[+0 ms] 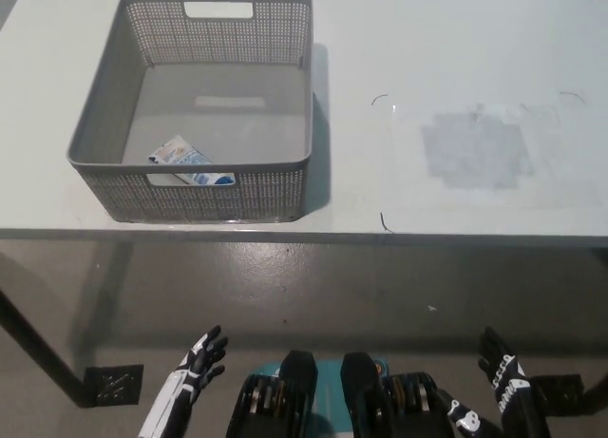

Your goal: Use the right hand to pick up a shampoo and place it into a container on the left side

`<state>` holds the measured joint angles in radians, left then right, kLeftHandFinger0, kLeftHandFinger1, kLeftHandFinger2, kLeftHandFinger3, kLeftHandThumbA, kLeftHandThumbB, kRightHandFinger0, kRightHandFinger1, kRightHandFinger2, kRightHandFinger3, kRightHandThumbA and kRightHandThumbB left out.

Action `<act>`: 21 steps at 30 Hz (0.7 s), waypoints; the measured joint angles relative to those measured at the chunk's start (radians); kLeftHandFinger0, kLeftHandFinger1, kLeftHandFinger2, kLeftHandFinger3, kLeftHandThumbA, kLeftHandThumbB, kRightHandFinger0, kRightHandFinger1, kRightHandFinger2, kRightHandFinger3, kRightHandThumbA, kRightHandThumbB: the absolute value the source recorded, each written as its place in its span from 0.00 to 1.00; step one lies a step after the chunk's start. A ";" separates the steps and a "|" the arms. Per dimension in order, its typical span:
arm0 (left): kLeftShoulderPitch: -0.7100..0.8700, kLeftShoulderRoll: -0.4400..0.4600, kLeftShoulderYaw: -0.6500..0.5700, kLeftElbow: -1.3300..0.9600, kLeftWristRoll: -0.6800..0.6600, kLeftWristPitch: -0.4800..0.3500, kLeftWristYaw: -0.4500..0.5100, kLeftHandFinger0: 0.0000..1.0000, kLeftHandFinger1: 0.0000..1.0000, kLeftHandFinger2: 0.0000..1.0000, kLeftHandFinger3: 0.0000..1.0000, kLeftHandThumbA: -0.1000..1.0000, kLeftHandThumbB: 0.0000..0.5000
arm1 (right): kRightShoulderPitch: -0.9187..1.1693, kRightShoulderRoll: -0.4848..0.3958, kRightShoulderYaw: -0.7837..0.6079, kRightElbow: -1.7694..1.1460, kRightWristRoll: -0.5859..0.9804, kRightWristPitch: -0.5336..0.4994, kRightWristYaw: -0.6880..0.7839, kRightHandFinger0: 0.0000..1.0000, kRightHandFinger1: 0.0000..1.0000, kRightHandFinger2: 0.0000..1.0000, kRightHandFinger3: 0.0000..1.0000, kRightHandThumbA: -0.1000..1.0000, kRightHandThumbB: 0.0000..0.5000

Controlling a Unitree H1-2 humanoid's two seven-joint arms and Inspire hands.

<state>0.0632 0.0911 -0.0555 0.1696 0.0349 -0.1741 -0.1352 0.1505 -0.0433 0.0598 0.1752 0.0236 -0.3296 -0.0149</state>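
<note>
A white and blue shampoo sachet [188,162] lies flat inside the grey mesh basket [285,105], against its near wall. The basket stands on the left part of the white table [456,39]. My black right hand [503,376] hangs low at the bottom right, below the table's front edge, fingers spread and holding nothing. My white left hand [195,367] rests at the bottom left, also below the table, open with fingers apart. Both hands are far from the basket.
A greyish worn patch [475,148] marks the table's right half. The table's front edge [304,237] runs across the middle of the picture, with dark floor below it. A table leg [38,357] slants at the lower left.
</note>
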 measured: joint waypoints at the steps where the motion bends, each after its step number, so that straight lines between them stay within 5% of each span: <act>1: -0.004 0.000 -0.001 0.003 0.001 0.000 0.000 1.00 1.00 1.00 1.00 1.00 0.53 | 0.000 0.000 -0.001 0.000 -0.001 0.000 0.000 1.00 1.00 1.00 1.00 0.98 0.60; 7: -0.016 -0.004 -0.021 0.005 0.005 0.000 -0.001 1.00 1.00 1.00 1.00 1.00 0.45 | 0.006 -0.003 -0.013 -0.003 -0.009 0.000 -0.002 1.00 1.00 1.00 1.00 0.98 0.61; 17: -0.020 -0.004 -0.031 0.007 0.007 0.000 -0.001 1.00 1.00 1.00 1.00 1.00 0.52 | 0.004 -0.003 -0.019 -0.003 -0.037 -0.003 -0.004 1.00 1.00 1.00 1.00 0.95 0.57; 21: -0.020 -0.004 -0.032 0.007 0.007 0.000 -0.001 1.00 1.00 1.00 1.00 1.00 0.46 | 0.003 -0.003 -0.019 -0.002 -0.043 -0.003 -0.004 1.00 1.00 1.00 1.00 0.95 0.58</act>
<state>0.0430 0.0872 -0.0871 0.1767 0.0420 -0.1742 -0.1360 0.1538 -0.0462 0.0407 0.1730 -0.0192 -0.3326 -0.0193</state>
